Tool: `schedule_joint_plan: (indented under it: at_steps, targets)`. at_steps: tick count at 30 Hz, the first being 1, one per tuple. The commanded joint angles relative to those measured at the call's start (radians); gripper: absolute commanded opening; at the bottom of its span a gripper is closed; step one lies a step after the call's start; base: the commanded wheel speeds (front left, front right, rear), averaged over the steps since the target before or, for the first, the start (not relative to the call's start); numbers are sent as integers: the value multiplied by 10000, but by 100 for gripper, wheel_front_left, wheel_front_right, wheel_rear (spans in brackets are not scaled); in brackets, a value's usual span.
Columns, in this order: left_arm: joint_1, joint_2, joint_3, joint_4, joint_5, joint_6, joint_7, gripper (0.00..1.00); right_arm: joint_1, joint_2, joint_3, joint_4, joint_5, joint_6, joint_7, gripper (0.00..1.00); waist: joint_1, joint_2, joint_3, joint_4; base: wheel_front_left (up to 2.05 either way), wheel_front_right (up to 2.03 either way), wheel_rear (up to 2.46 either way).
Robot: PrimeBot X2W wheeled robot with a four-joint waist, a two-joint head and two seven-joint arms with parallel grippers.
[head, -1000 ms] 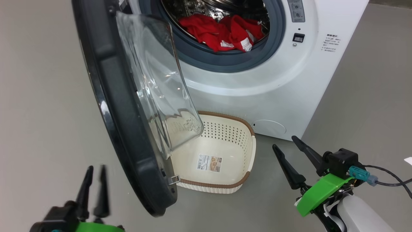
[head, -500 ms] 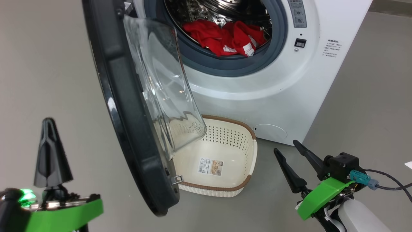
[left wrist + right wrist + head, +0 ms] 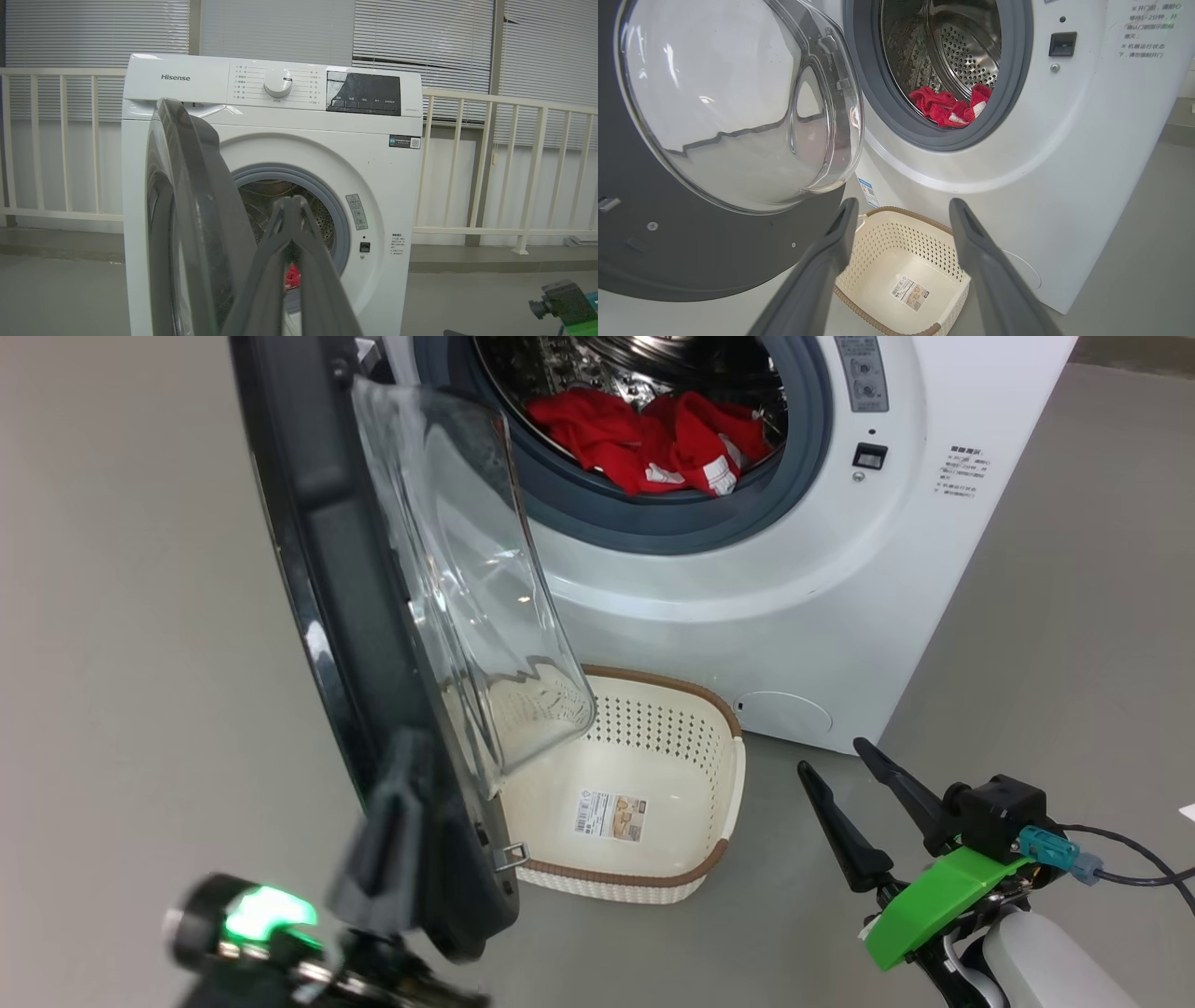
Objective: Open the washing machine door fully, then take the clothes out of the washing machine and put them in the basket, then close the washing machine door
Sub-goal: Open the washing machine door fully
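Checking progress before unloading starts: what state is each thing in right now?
washing machine door: open, swung out to the left.
clothes: lying in the drum, not gripped.
basket: upright on the floor, empty.
left gripper: fingers shut, nothing held.
right gripper: fingers open, nothing held.

The right claw point(image 3: 833, 756) is built of tapered black fingers point(image 3: 837, 828), a green bracket point(image 3: 934, 898) and a teal-plugged cable point(image 3: 1046, 848).

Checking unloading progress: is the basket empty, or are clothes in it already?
Empty. The basket holds a label sticker and nothing else; the red clothes lie inside the washing machine.
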Motion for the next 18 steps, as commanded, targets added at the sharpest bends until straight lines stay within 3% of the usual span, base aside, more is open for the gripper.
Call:
schedule_joint_plan:
  at_steps: [1,12,18]
  targets:
    - [18,118,-44,-38,8,-149,-48,0,37,14,140,-248,-70,16,-118,100,0,0,28,8,0,0,0]
    - [412,118,-1162,1793,-556,-245,-48,0,-90,-67,300,-242,-11,16,-118,100,0,0,126,9,0,0,0]
    - [326,118,-1288,2613,-946,16,-48,0,-128,-84,315,-247,-50,16,-118,100,0,0,152,26,0,0,0]
